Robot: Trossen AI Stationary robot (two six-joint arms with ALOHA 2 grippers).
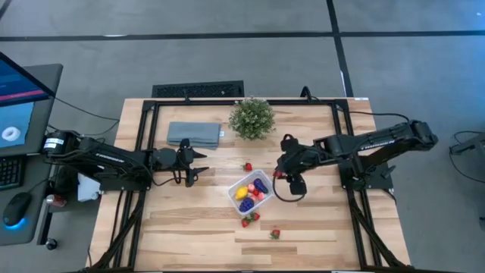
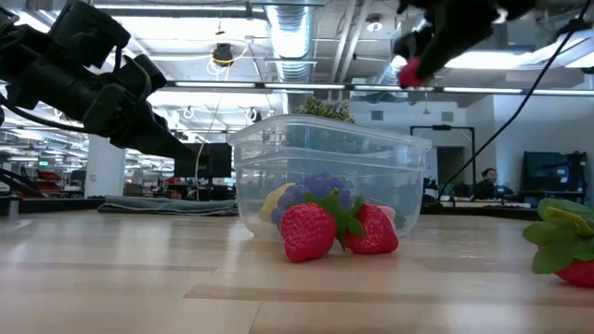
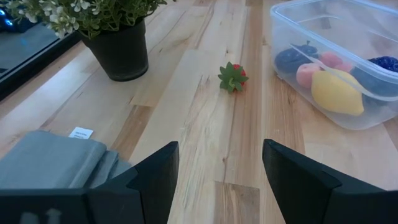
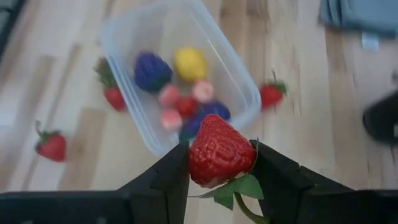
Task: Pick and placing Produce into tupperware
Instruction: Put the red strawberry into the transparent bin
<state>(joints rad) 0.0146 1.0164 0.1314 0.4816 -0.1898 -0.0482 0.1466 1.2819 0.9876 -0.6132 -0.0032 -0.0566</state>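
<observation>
The small clear plastic tupperware box [image 1: 251,192] with rounded corners sits near the middle of the light wooden slatted table [image 1: 189,227], and inside it lie a yellow toy lemon-like piece [image 1: 242,192], 2 dark purple toy pieces [image 1: 260,185], and a few small pink-red ones [image 4: 169,96]. The right gripper [image 4: 219,163] hangs in the air just beside the box's right end, its 2 dark fingers pinching a red toy strawberry with green leaves [image 4: 216,150] between them. 2 more red strawberries [image 2: 338,228] lie touching each other on the table against the box's near side, another red strawberry [image 1: 275,233] lies alone farther toward the table's near edge, and 1 more [image 3: 233,77] rests on the far side of the box, between it and the bushy green plant in a dark pot [image 1: 251,117]. The left gripper [image 3: 217,168] waits well to the left of the box, low over the table, its fingers spread apart and holding nothing. Just behind it lies a folded grey-blue cloth [image 1: 193,133], beside the plant.
</observation>
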